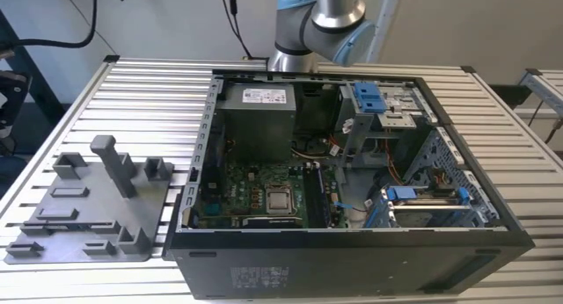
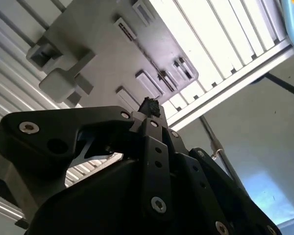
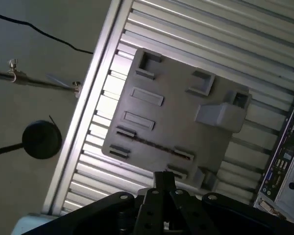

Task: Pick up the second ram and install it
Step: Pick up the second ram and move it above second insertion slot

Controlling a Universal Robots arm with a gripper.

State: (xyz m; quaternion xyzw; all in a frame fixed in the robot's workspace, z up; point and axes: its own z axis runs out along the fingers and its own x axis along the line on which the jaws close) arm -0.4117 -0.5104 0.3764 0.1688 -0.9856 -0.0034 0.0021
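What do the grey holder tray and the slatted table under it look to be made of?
The holder tray looks like plastic, moulded or printed: even matt grey, no glare, posts of one piece with the base. The table looks like bare aluminium profile: silvery ribbed slats with a bright sheen. The exact metal cannot be told.

Slatted table (image 1: 132, 93), holder tray (image 1: 88, 212), computer case (image 1: 352, 264)
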